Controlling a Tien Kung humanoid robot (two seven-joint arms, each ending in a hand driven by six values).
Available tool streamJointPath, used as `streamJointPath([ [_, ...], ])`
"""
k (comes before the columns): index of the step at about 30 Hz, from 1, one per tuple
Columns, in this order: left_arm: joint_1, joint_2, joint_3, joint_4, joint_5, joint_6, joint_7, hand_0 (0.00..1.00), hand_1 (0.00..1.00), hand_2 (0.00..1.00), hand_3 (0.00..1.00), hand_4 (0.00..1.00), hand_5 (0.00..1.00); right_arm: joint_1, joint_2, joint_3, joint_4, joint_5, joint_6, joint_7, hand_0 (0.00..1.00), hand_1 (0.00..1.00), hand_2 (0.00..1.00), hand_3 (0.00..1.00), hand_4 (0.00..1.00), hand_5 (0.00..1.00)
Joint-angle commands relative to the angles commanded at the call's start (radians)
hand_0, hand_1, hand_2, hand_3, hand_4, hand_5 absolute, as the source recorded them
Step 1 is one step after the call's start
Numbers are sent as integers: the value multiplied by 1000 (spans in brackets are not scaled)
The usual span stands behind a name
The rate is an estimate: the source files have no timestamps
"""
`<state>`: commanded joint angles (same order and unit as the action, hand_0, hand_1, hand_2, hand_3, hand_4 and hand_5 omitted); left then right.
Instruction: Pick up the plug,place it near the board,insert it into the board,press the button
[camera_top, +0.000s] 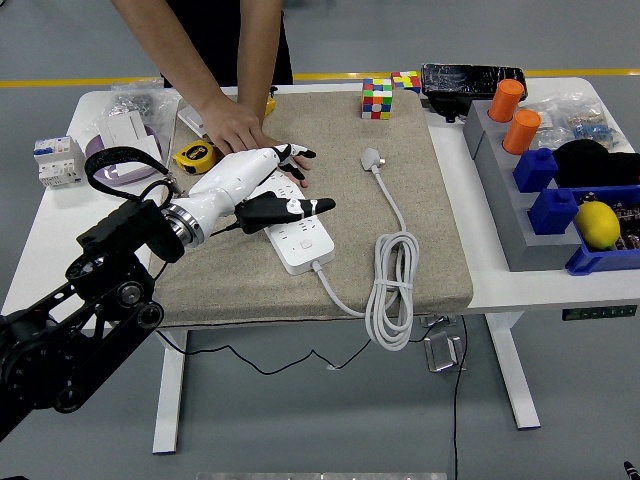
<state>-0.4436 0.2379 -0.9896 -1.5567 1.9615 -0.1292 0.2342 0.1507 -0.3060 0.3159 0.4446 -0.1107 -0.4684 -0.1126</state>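
Over the mat's left-centre, above the board (300, 237), your left hand (262, 190) hangs released and empty, so reach for the plug (371, 158) lying untouched beyond the board, while the person's hand (243, 137) steadies it.

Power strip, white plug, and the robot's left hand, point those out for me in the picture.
power strip (305, 243): head view, on its white top face near the cord end.
white plug (371, 158): head view, on the plug body lying on the mat.
left hand (262, 185): head view, on the white back of the hand.
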Motion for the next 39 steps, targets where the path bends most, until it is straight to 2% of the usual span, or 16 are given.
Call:
streamJointPath([
  [1, 5, 5, -3, -9, 1, -10, 4, 237, 198, 267, 777, 732, 356, 0, 0, 1, 0, -1, 0, 0, 954, 844, 781, 795, 998, 998],
  [3, 14, 9, -11, -23, 3, -37, 11, 237, 198, 267, 777, 732, 356, 0, -1, 1, 0, 0, 0, 0, 954, 844, 781, 795, 998, 998],
  [6, 30, 2, -40, -26, 4, -112, 28, 237, 198, 267, 777, 732, 356, -1, -1, 0, -1, 1, 0, 0, 954, 844, 781, 795, 998, 998],
  [7, 35, -1, -48, -24, -3, -135, 34, 146, 74, 177, 750, 531, 189, -2, -1, 0, -1, 1, 0, 0, 953, 844, 781, 794, 998, 998],
  [12, 40, 1, -56, -8, -19, -208, 57, 146, 74, 177, 750, 531, 189, -1, -1, -3, 0, 1, 0, 0, 953, 844, 781, 794, 998, 998],
  [13, 39, 1, -54, -4, -19, -223, 63, 106, 40, 160, 778, 491, 108, -1, -1, -3, 0, 1, 0, 0, 952, 844, 782, 795, 998, 998],
  [17, 32, 1, -36, 22, -26, -260, 77, 106, 40, 160, 778, 491, 108, 0, -3, -7, 1, 2, 0, 0, 952, 844, 782, 795, 998, 998],
  [18, 26, -2, -22, 42, -24, -262, 78, 100, 38, 159, 852, 499, 70, -1, -4, -10, 0, 3, 0, 0, 952, 844, 781, 795, 998, 998],
  [25, 3, -13, 18, 100, -7, -249, 77, 100, 38, 159, 852, 499, 70, -1, -4, -15, 1, 4, -1, 0, 952, 844, 781, 795, 998, 998],
  [26, -1, -15, 25, 108, -3, -245, 76, 101, 35, 164, 909, 502, 61, -1, -5, -16, 1, 4, -1, 0, 952, 845, 782, 795, 998, 998],
  [31, -25, -36, 61, 165, 8, -209, 64, 101, 35, 164, 909, 502, 61, -1, -6, -21, 1, 5, -1, 0, 952, 845, 782, 795, 998, 998],
  [33, -31, -41, 70, 177, 14, -203, 61, 101, 35, 166, 944, 513, 42, 0, -6, -22, 1, 6, -1, 0, 952, 844, 782, 795, 998, 998],
  [39, -55, -40, 120, 205, 9, -184, 45, 99, 36, 167, 937, 512, 41, 0, -8, -24, 1, 7, -1, 0, 952, 844, 781, 795, 998, 998],
])
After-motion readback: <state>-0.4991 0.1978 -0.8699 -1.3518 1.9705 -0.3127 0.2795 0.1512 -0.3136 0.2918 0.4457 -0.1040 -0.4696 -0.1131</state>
